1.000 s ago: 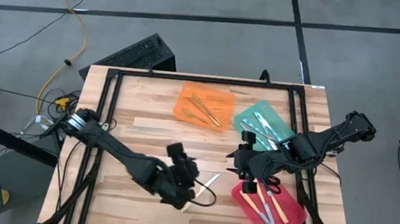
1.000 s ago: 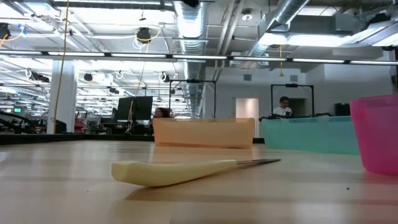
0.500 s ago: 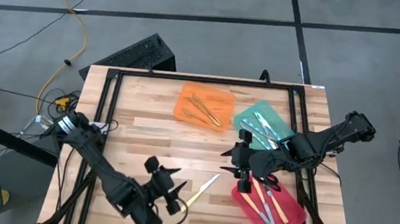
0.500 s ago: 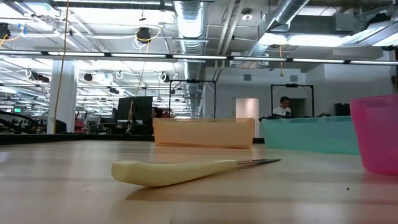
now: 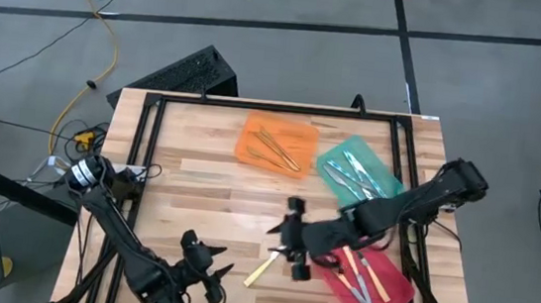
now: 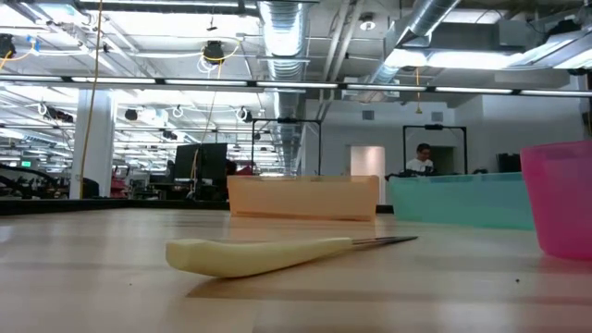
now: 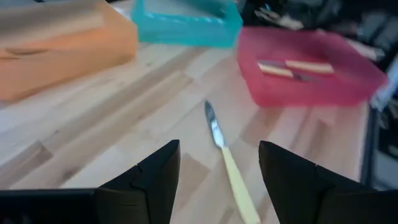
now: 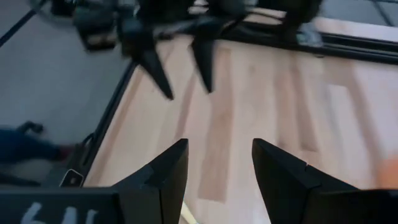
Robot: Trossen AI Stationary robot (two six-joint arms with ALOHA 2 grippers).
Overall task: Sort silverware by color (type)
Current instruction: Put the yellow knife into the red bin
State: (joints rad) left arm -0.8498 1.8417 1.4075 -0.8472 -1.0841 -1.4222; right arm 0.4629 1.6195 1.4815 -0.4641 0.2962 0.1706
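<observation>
One piece left loose: a slim yellow-handled knife with a silver blade (image 5: 261, 267) lies flat on the wooden table (image 5: 188, 183) near its front edge, just beside the flat red tray (image 5: 389, 282). Right gripper (image 5: 292, 256) hovers over the blade end, fingers spread, holding nothing. Left gripper (image 5: 201, 270) waits at the front edge, also spread and empty.

Step in hand, as I judge it: picking up this last knife. Next move calls for descent, a pinch across the handle, then carriage to the red tray (yellow-handled pieces already lie there).

Three trays (image 5: 278, 127); one loose knife (image 5: 261, 267)
</observation>
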